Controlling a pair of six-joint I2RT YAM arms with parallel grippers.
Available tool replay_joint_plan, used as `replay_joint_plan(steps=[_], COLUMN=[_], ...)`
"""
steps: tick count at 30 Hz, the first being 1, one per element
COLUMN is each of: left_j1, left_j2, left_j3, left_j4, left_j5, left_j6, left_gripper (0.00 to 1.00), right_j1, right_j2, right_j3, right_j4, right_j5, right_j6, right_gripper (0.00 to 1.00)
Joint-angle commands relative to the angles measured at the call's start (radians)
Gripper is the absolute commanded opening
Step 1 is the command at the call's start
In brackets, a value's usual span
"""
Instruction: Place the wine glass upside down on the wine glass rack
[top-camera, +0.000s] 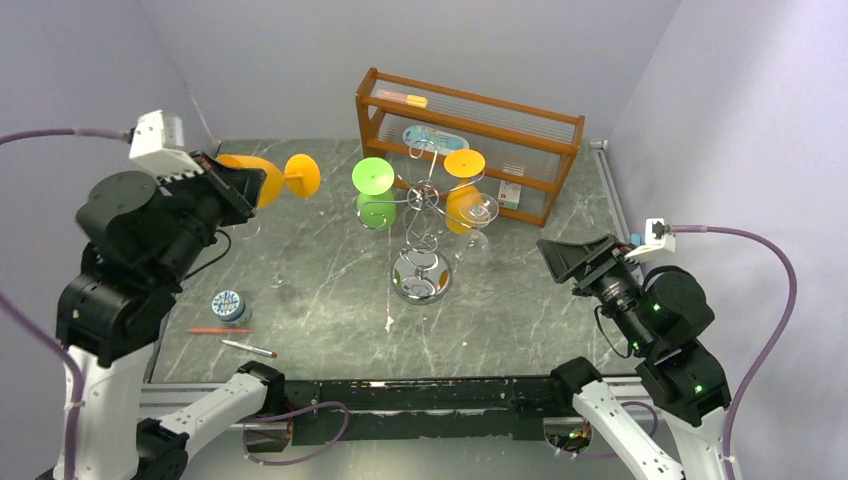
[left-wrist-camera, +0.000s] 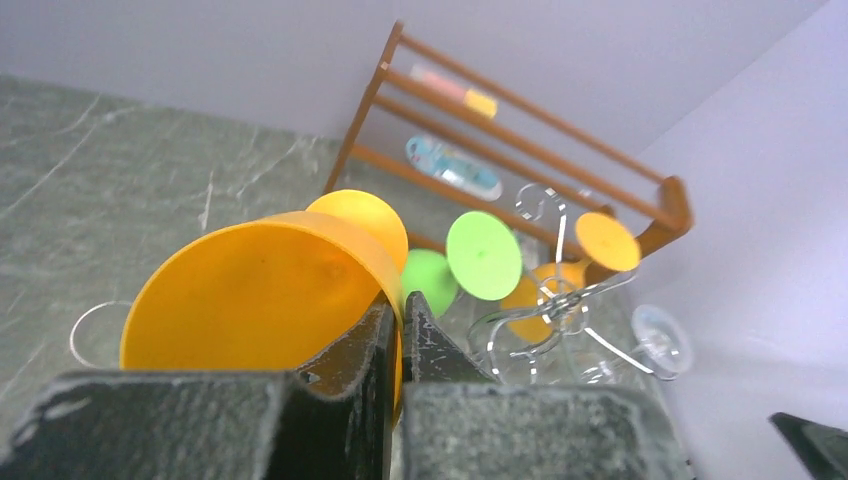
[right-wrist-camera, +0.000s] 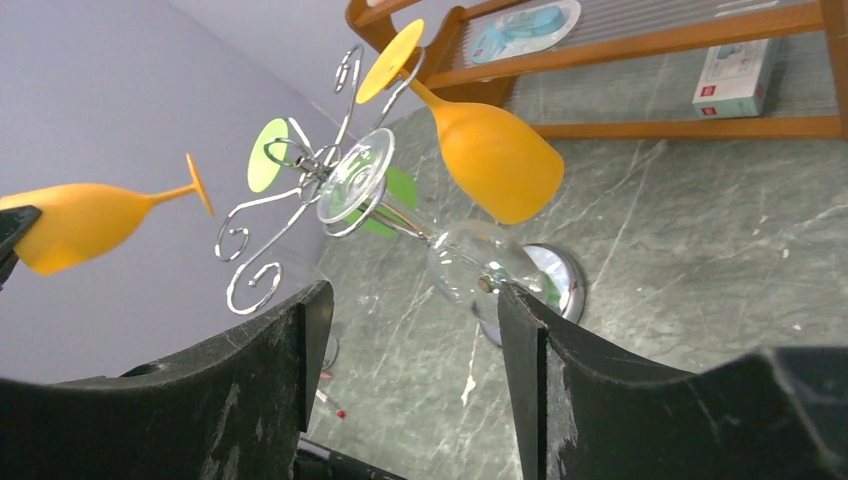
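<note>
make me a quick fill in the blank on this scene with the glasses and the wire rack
1. The left gripper is ____ on the bowl rim of an orange plastic wine glass.
2. The right gripper is ____ and empty.
3. The silver chrome wire rack carries a green plastic glass, a second orange glass and a clear glass: ____ glasses.
Missing words: shut; open; three.

We see black arms (top-camera: 130, 250) on white lower links (top-camera: 100, 400), purple cables (top-camera: 720, 230), and the right gripper (right-wrist-camera: 412, 300) with scuffed black fingers (right-wrist-camera: 270, 380).
</note>
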Motion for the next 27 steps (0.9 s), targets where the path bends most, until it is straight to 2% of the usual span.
replay_joint_plan(steps=[1, 7, 15, 19, 22, 27], left_j1=[0.008, 0.007, 0.007, 0.007, 0.007, -0.010], left_j2=[-0.031, -0.134, -0.096, -0.080, -0.054, 0.011], left_j3=[0.008, -0.208, -0.305, -0.408, -0.446, -0.494], left_j4=[0.095, 0.479, 0.833, 1.066, 1.169, 1.332], left_j5=[0.068, 0.276, 0.476, 0.486, 0.464, 0.468], left_j6=[-0.037, -0.171, -0.377, -0.517, -0.590, -0.720], left_gripper=[0.05, 0.05, 0.05, 0.05, 0.05, 0.05], right_j1=[-0.001, -0.001, -0.001, -0.003, -0.002, -0.002], right_j2=[0.014, 0.071, 0.108, 0.084, 0.068, 0.124], right_j3=[0.010, -0.001, -0.034, -0.093, -0.153, -0.131], right_j4=[0.009, 0.103, 0.356, 0.559, 0.718, 0.811], right_j5=[-0.046, -0.120, -0.239, -0.292, -0.298, -0.298], right_j6=[0.044, 0.094, 0.202, 0.269, 0.307, 0.306], right_gripper=[0.67, 0.68, 0.69, 0.69, 0.69, 0.70])
